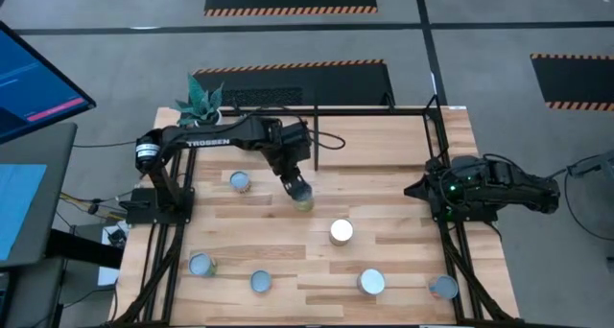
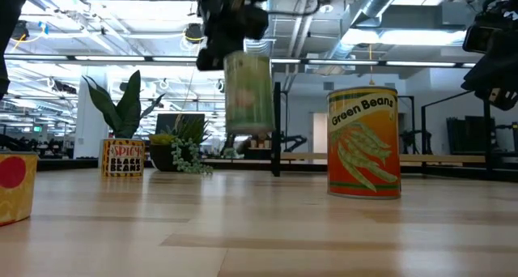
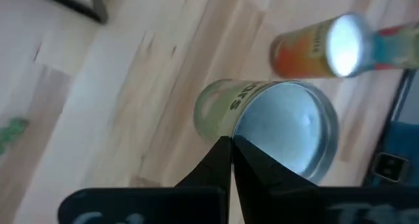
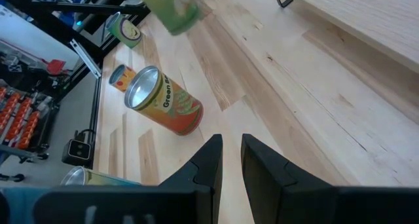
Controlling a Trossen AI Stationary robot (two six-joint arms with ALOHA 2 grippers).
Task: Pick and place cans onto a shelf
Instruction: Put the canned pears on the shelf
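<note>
My left gripper [image 1: 295, 186] is shut on a can with a pale yellow-green label [image 2: 248, 93], held in the air over the middle of the table. Its blue-grey top [image 3: 288, 129] shows right of the middle in the left wrist view. The other cans stand on the wood: a Green Beans can [image 1: 341, 231] [image 2: 363, 142], one at the left [image 1: 240, 181], and several along the near edge [image 1: 260, 282]. The black-barred shelf frame [image 1: 374, 108] stands at the far side. My right gripper [image 4: 230, 160] waits at the right edge, empty, its fingers a narrow gap apart. My left gripper pinches the can's top rim [image 3: 229, 133] between its two fingers, which stand almost together on one side of the round top. The fingers come from above, pointing down. The can hangs below them, nearly upright and lifted clear of the table.
A potted plant [image 1: 201, 103] stands at the far left corner. A Black Beans can [image 2: 122, 157] and a red-and-yellow can [image 2: 12, 184] show in the low view. Black frame bars run along the table's left [image 1: 177, 232] and right [image 1: 451, 242] sides.
</note>
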